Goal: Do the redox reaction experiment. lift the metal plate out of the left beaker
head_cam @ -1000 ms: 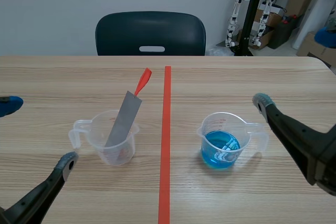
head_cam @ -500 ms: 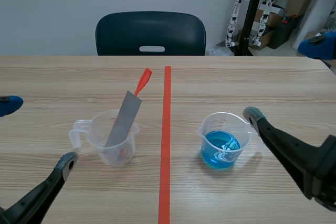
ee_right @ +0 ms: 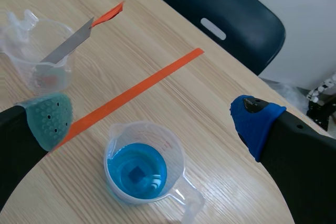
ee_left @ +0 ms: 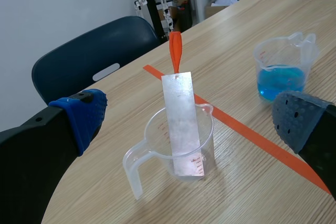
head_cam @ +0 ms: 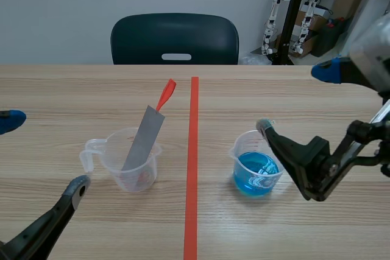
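Right arm: it has swung in from the table's edge and come down; the right gripper [head_cam: 294,99] now hangs over the blue beaker [head_cam: 256,165], its lower pad near the far right part of the rim; fingers spread wide, nothing between them
Left arm: no shift that I can make out over the last second; the left gripper [head_cam: 42,153] sits low at the near corner, fingers wide apart, empty
Metal plate [ee_left: 182,124]: undisturbed; it leans in the left beaker [ee_left: 178,153], foot on the bottom, middle resting against the rim, its orange-red tab [ee_left: 175,50] sticking up well clear of the beaker
Left beaker: upright, handle toward the left arm, well apart from the blue beaker across the tape line
Meaning: the lift has not begun; all the movement was on the right, and I'd guess that arm is crossing toward the tab, though it could be aiming at the blue beaker; the left gripper already has the plate in line ahead of its open fingers
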